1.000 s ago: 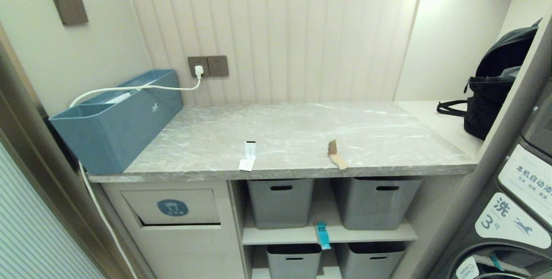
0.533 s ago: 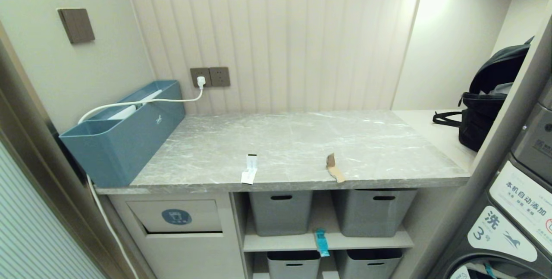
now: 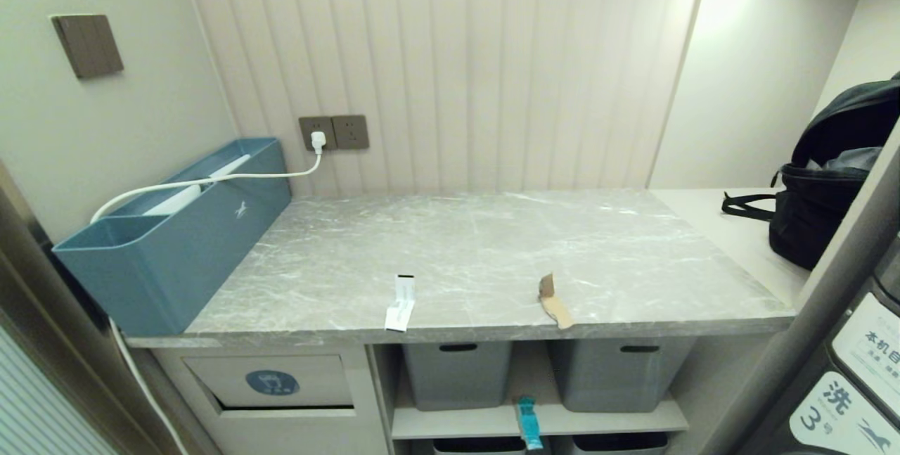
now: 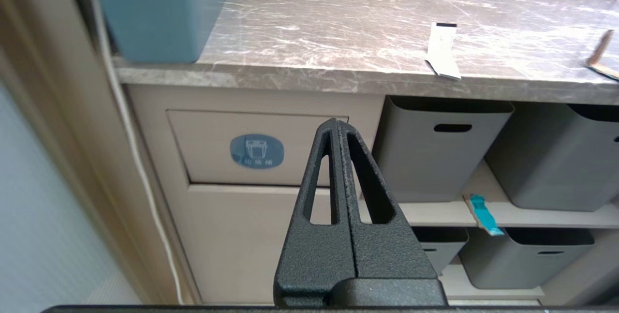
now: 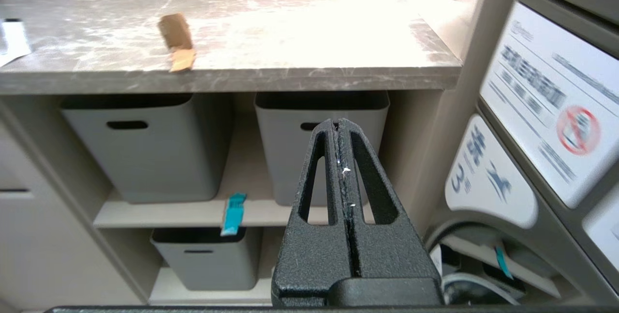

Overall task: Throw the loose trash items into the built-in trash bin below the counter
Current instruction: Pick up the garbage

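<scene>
Three scraps: white paper strip [image 3: 401, 304] and tan cardboard piece [image 3: 553, 301] lie lengthwise front-to-back at counter [image 3: 492, 244] edge; teal wrapper [image 3: 528, 423] overhangs shelf
Grippers: left gripper [image 4: 337, 126], right gripper [image 5: 338, 126] both closed, empty

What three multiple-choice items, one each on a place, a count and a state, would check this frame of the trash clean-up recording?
1. Where is the teal wrapper?
A. on the counter
B. on the shelf edge between the grey baskets
C. inside the blue box

2. How many scraps lie on the counter?
A. one
B. two
C. three

3. How do the fingers of the left gripper stand?
A. pressed together, holding nothing
B. spread wide
C. clamped on the white paper strip

Answers:
1 B: it hangs over the shelf's front edge below the counter.
2 B: only the white paper strip and the tan cardboard piece lie there, both near the front edge.
3 A: the left wrist view shows the tips meeting with nothing between, in front of the trash bin flap.
</scene>
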Controlling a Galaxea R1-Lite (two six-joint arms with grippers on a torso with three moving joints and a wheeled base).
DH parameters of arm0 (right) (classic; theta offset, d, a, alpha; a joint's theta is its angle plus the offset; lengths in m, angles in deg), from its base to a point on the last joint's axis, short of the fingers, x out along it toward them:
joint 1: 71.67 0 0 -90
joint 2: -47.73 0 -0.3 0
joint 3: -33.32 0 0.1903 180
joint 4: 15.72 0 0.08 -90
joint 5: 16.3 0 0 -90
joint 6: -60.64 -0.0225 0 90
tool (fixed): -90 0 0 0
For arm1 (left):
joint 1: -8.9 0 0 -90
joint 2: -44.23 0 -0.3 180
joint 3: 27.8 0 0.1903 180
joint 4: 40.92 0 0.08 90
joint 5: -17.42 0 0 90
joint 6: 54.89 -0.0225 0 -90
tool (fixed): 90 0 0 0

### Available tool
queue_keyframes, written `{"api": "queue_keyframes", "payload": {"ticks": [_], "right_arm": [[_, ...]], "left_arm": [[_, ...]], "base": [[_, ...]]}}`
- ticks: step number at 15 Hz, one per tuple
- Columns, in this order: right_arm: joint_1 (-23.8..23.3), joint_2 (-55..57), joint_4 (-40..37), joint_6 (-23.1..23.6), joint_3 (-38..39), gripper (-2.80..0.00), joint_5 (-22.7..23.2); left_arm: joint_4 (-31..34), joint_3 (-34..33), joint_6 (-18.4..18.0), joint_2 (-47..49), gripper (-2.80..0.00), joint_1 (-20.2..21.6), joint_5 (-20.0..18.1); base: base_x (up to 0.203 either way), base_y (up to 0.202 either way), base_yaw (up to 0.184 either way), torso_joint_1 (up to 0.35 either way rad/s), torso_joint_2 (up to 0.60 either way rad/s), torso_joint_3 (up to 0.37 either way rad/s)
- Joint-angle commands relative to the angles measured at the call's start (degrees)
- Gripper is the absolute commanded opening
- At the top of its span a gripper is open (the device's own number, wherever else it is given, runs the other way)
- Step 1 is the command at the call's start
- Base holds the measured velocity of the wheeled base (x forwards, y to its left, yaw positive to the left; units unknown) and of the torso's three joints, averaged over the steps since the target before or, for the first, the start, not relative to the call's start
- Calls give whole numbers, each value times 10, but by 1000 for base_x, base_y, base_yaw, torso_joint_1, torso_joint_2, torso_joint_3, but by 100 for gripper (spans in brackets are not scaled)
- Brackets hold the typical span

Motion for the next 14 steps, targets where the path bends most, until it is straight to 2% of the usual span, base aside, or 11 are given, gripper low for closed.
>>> {"api": "queue_keyframes", "payload": {"ticks": [1, 3, 6, 8, 11, 14], "right_arm": [[0, 0, 0, -4, 0, -280, 0], [0, 0, 0, -5, 0, -280, -1], [0, 0, 0, 42, -8, -280, 11], [-1, 30, -2, 48, -85, -280, 49], [-1, 207, -5, 49, -235, -280, 110], [2, 465, 3, 46, -346, -280, 207]], "left_arm": [[0, -1, -2, 1, -280, 0, -1], [1, 0, -4, 1, -280, 0, -2], [0, -1, -45, 1, -280, 0, -17], [0, -1, -43, 1, -280, 0, -18], [0, -1, -42, 0, -280, 0, -19], [0, -1, -37, 1, -280, 0, -16]], "base": [[117, 0, 3, 3, 12, 2], [0, 0, 0, 0, 0, 0], [0, 0, 0, 0, 0, 0], [0, 0, 0, 0, 0, 0], [0, 0, 0, 0, 0, 0], [0, 0, 0, 0, 0, 0]]}}
